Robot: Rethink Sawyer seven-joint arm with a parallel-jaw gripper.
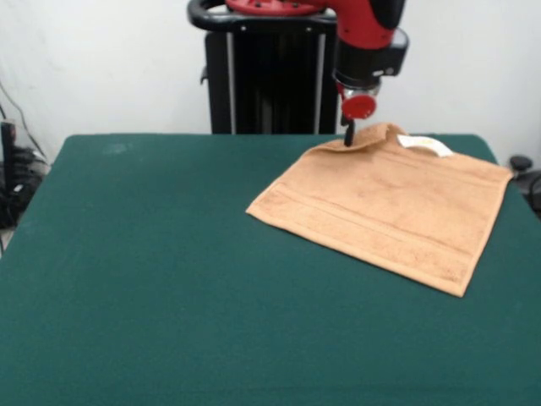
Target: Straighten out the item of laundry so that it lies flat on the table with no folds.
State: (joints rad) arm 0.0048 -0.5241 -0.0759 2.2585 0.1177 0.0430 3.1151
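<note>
The tan-orange towel (389, 207) lies on the right half of the dark green table (152, 271), mostly spread out with border bands along its near side. Its far edge is raised into a small hump, with the white label (427, 145) just right of it. My gripper (348, 137) comes down from above at that far edge. Its dark tips look closed together on the raised towel edge, left of the label.
The black pedestal (262, 76) stands behind the table's far edge. Cables and dark gear (13, 178) sit off the table's left side, and a dark object (524, 169) sits off its right side. The towel's right corner lies close to the table's right edge.
</note>
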